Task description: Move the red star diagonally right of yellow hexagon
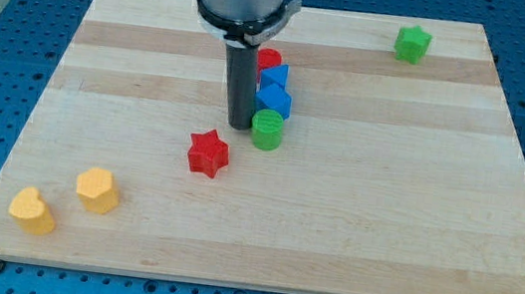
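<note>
**Tip moving beside the block cluster, red star loose below it**

The tool here is a plain rod with nothing to open or close, so it grasps nothing; my tip [239,126] moves over the counter [412,236] just to the view's left of the green cylinder [267,129]. Whether the rod actually touches that cylinder cannot be told from this angle. The rod stands upright, and its dark shaft partly hides the column of blocks behind it.

That column runs up the view from the green cylinder: 1 blue block [274,99] touching it, a 2nd blue block [276,75] just above, and a red cylinder [269,60] at the top, partly covered by the rod.

The red star [209,152] lies free on the counter, below and to the view's left of my tip, near it but not touching it or any other block.

The yellow hexagon [97,189] sits well apart toward the view's bottom left, with a yellow heart [32,210] just beside it, closer to the counter's left edge. Bare wood lies between the red star and the hexagon.

A green star [413,44] sits alone near the view's top right edge. Most of the right half of the counter is open wood.
</note>
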`<state>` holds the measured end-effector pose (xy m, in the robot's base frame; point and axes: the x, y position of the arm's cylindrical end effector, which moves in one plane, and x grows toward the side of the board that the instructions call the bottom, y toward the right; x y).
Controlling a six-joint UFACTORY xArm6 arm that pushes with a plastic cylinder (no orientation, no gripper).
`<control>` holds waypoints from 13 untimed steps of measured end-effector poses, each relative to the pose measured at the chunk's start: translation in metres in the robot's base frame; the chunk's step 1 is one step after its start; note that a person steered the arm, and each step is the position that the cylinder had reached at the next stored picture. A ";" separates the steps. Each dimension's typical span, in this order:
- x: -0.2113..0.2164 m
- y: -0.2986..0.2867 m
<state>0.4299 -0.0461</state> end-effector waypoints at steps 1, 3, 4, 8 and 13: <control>0.023 0.010; 0.028 -0.001; 0.034 -0.013; 0.048 0.027; 0.081 -0.048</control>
<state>0.5106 -0.0941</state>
